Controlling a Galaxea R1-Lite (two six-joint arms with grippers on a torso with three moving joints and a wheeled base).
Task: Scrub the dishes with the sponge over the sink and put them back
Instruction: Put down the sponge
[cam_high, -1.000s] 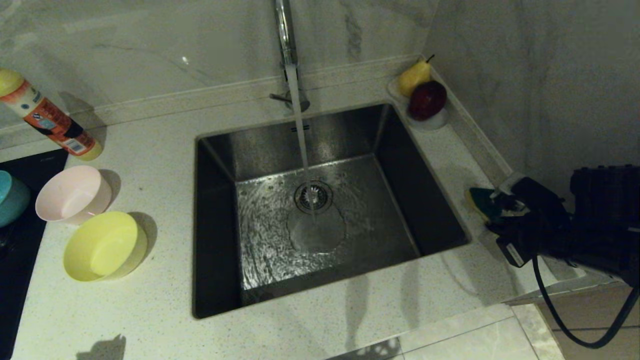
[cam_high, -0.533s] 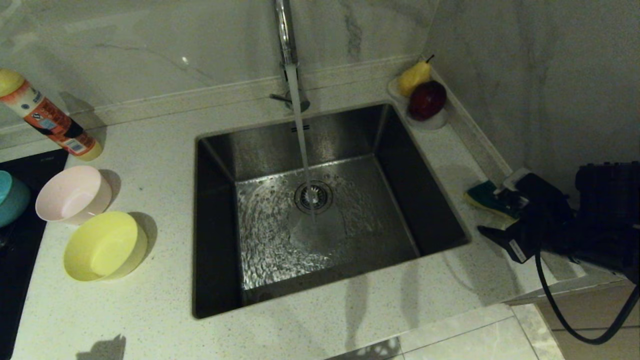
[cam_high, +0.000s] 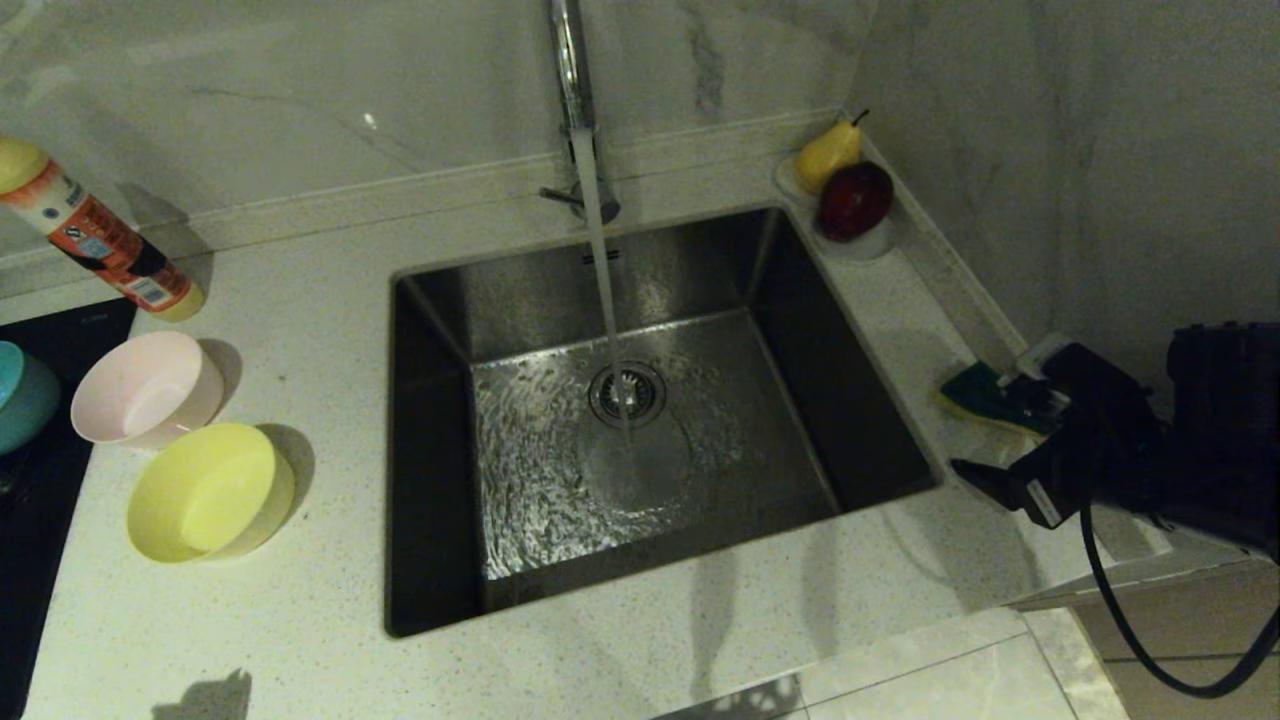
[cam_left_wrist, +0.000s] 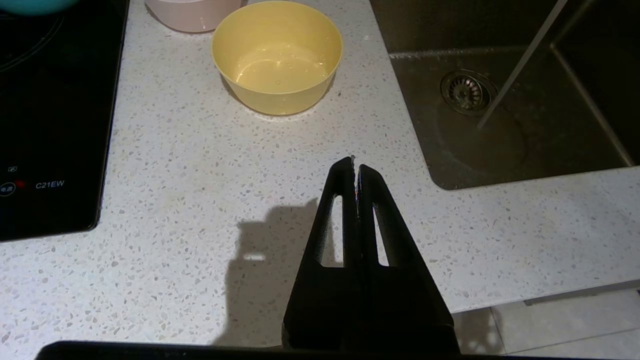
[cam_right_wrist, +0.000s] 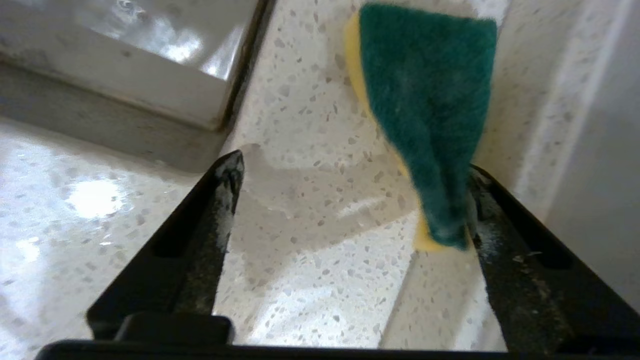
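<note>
Here, head view: right gripper (cam_high: 1000, 440) spread wide on the counter right of the sink (cam_high: 640, 400); sponge (cam_high: 975, 392) just ahead of it, w/ the left arm out of frame.

Right wrist view: sponge (cam_right_wrist: 430, 115) leans on one finger (cam_right_wrist: 492, 220), long axis running fwd, unclamped.

Left wrist view: left gripper (cam_left_wrist: 356, 170) clenched, empty, near the yellow bowl (cam_left_wrist: 277, 55).

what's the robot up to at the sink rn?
The right gripper is open on the counter right of the sink, with the sponge lying against one finger, not clamped. The left gripper is shut and parked over the counter near the yellow bowl. The pink bowl and teal bowl sit beside it on the left. The tap is running into the sink.
</note>
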